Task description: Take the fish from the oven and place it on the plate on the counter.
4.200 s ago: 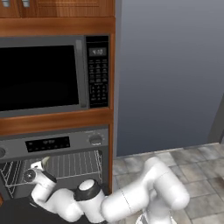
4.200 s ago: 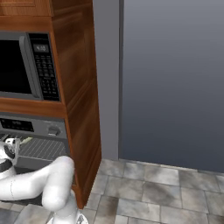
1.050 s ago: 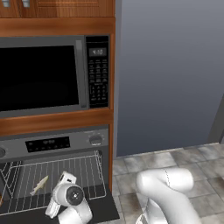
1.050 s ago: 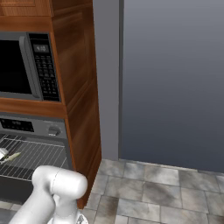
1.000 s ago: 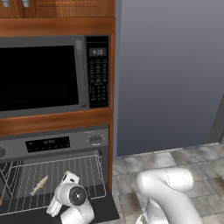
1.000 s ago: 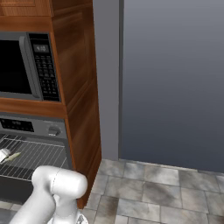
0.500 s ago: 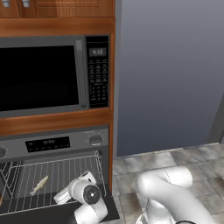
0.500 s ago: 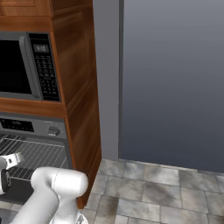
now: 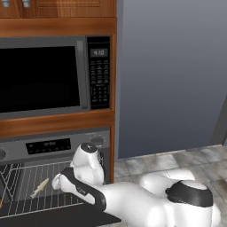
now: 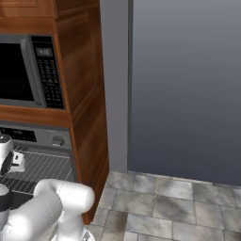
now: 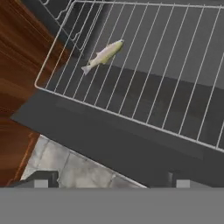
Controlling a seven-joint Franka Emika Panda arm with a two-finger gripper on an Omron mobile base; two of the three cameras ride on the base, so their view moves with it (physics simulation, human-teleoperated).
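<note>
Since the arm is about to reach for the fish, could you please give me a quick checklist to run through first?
1. Oven door open: ok, it lies flat below the rack.
2. Fish in sight: ok, it lies on the wire rack, toward its left side.
3. Fish free of other things: ok, nothing touches it but the rack.
4. End effector open: ok, its fingertips stand wide apart.
5. End effector empty: ok, nothing sits between the fingertips.
6. End effector over the fish: not ok, it hangs above the door's front edge, short of the fish.
</note>
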